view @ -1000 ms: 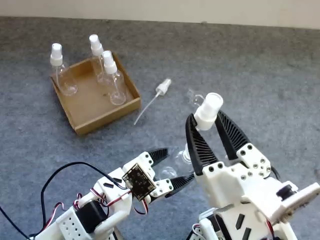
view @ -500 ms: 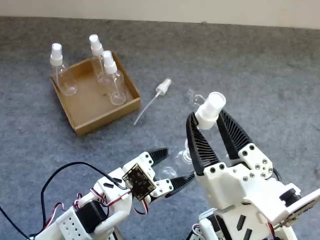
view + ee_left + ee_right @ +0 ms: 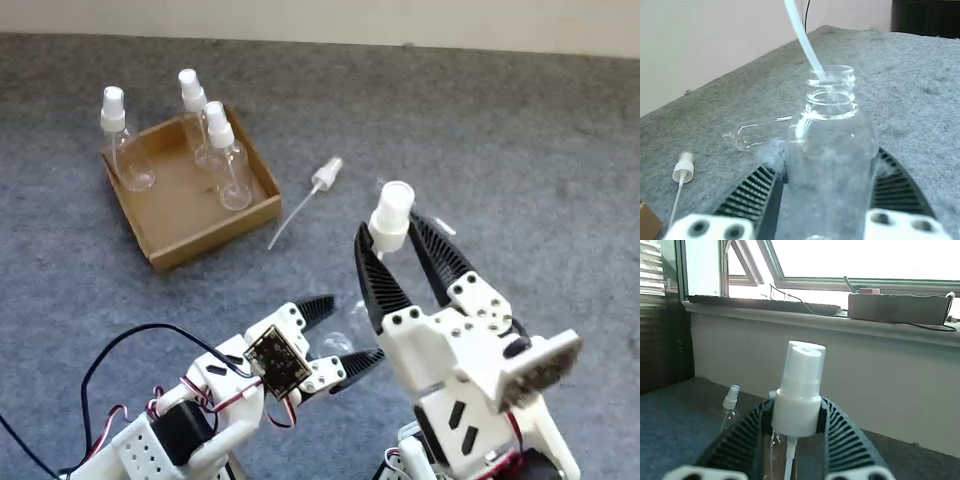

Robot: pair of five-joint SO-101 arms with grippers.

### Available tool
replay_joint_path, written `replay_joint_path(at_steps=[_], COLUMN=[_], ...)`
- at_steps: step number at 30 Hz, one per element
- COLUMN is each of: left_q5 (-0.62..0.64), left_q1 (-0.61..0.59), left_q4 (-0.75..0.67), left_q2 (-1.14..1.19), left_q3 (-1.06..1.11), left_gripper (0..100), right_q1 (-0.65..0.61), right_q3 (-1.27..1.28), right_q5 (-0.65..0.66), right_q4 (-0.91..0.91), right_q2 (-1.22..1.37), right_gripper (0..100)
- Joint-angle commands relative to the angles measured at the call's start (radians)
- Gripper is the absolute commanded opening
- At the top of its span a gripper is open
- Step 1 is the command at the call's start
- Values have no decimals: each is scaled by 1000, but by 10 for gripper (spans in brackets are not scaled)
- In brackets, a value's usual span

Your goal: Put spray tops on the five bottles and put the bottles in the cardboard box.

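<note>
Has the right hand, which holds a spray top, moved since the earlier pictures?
Yes. In the high view the right hand with its spray top has shifted sideways toward the loose spray top on the carpet.

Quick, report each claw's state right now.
Left claw: closed, holding the uncapped bottle.
Right claw: closed, holding a spray top, its tube in that bottle's neck.

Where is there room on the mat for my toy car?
Bare mat lies to the right of the right pincer, and between the box and the left pincer. The middle is crowded: a loose spray top and a lying bottle.
</note>
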Motion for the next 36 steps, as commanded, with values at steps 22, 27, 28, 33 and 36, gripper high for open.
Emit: replay_joint_path(at_steps=[22, 27, 28, 33, 36], left_q5=[-3, -3, -3, -3, -3], left_q1=[-139, -139, -139, -139, -139], left_q4=[-143, -143, -143, -143, -143], left_q2=[-13, -13, -13, -13, -13], left_q3=[21, 21, 21, 21, 21], left_gripper=[133, 133, 133, 133, 133], right_q1=[-13, -38, -59, -134, -137], right_q3=[39, 39, 39, 39, 39], right_q5=[25, 28, 48, 160, 166], right_q4=[283, 285, 286, 288, 331], right_q2=[-2, -2, -2, -2, -2], right_gripper=[155, 155, 155, 155, 158])
